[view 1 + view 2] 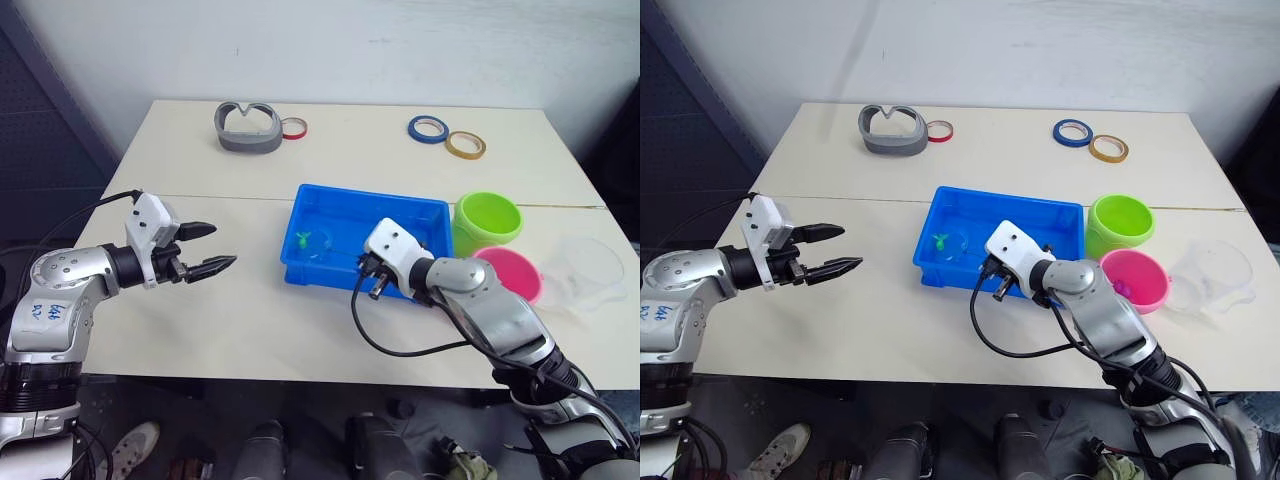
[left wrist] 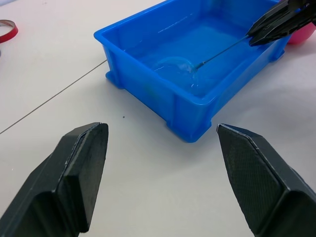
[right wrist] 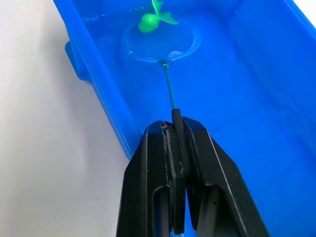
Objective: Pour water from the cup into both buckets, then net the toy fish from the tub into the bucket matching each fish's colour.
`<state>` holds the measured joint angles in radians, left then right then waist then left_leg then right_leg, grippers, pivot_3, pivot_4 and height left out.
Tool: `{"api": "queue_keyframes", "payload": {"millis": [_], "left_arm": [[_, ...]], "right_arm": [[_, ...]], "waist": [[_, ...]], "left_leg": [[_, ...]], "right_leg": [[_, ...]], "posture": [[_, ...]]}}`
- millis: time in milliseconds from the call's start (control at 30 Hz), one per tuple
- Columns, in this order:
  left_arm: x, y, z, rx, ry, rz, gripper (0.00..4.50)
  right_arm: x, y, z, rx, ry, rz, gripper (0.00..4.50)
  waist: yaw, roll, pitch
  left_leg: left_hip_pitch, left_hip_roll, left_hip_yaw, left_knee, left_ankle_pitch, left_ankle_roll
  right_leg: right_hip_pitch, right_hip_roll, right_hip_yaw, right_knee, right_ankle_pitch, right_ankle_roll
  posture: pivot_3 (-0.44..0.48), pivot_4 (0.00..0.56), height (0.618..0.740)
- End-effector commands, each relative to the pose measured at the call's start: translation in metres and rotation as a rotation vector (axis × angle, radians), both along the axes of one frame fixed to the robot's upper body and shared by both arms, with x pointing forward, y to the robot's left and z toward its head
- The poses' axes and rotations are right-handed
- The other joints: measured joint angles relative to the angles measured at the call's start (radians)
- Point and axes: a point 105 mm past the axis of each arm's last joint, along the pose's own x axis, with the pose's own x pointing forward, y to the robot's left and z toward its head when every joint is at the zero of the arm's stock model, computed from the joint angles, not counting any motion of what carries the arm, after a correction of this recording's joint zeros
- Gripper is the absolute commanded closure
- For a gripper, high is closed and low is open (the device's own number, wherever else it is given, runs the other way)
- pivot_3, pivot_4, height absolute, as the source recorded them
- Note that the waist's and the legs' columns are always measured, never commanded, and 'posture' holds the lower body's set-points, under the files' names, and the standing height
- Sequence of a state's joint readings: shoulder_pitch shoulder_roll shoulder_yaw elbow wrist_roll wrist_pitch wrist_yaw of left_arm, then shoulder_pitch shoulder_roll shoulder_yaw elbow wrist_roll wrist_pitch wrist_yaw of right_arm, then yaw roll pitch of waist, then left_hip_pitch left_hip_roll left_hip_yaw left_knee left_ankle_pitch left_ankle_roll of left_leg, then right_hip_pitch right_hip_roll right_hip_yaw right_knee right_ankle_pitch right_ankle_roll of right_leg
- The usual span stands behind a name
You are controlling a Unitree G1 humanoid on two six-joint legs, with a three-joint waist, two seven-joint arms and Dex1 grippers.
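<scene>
Net [image 3: 160,43] pinched in right fingers [image 3: 178,148], one green fish [image 3: 154,19], two buckets, left fingers [image 2: 79,173] spread.

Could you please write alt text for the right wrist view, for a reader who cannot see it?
The right pincer, shut on the thin handle of the net, reaches into the blue tub. The net's hoop lies in the tub's shallow water, with a green toy fish at its far edge. Pale tabletop lies beside the tub.
</scene>
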<state>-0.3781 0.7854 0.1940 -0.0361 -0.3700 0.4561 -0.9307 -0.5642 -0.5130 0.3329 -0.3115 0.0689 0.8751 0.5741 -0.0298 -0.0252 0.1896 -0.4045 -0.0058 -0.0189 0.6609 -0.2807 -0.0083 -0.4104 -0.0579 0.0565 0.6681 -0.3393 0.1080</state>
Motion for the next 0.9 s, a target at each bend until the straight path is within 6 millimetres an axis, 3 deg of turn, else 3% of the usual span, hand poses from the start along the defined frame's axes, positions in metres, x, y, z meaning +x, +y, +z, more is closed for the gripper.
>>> {"api": "queue_keyframes", "payload": {"millis": [33,167,300,633,900], "left_arm": [[-0.004,-0.002,0.016,-0.004,-0.063,-0.018,0.66],[-0.003,-0.003,0.017,-0.007,-0.063,-0.022,0.66],[-0.003,-0.003,0.017,-0.010,-0.066,-0.025,0.66],[-0.001,-0.010,0.036,-0.080,-0.114,-0.063,0.66],[0.002,-0.015,0.038,-0.088,-0.123,-0.091,0.66]], "right_arm": [[-0.004,0.007,-0.002,0.051,0.040,0.006,4.50],[-0.005,0.013,0.011,0.195,0.075,0.002,4.50],[-0.006,0.010,0.016,0.232,0.093,-0.003,4.50],[-0.011,-0.022,0.020,0.259,0.110,-0.052,4.50],[-0.013,-0.041,0.035,0.296,0.067,-0.073,4.50]], "waist": [[-0.001,0.000,0.000],[-0.003,0.000,0.000],[-0.002,0.000,0.000],[0.001,0.000,0.000],[0.000,0.000,0.000]], "left_leg": [[0.000,0.000,0.000,0.000,0.000,0.000],[0.000,0.000,0.000,-0.001,0.000,0.000],[0.000,0.000,0.000,-0.002,0.000,0.000],[0.000,0.000,0.000,-0.006,0.000,0.000],[0.000,0.000,0.001,-0.009,0.000,0.000]], "right_leg": [[0.000,0.000,0.000,0.000,0.000,0.000],[-0.001,0.000,0.000,0.000,0.000,0.000],[-0.001,0.000,0.000,-0.001,0.000,0.000],[-0.001,0.000,0.000,-0.005,0.000,0.000],[-0.002,0.000,0.000,-0.006,0.000,0.000]], "posture": [[0.000,0.150,0.740],[0.000,0.150,0.740],[0.000,0.150,0.740],[0.000,0.150,0.740],[0.000,0.150,0.740]]}}
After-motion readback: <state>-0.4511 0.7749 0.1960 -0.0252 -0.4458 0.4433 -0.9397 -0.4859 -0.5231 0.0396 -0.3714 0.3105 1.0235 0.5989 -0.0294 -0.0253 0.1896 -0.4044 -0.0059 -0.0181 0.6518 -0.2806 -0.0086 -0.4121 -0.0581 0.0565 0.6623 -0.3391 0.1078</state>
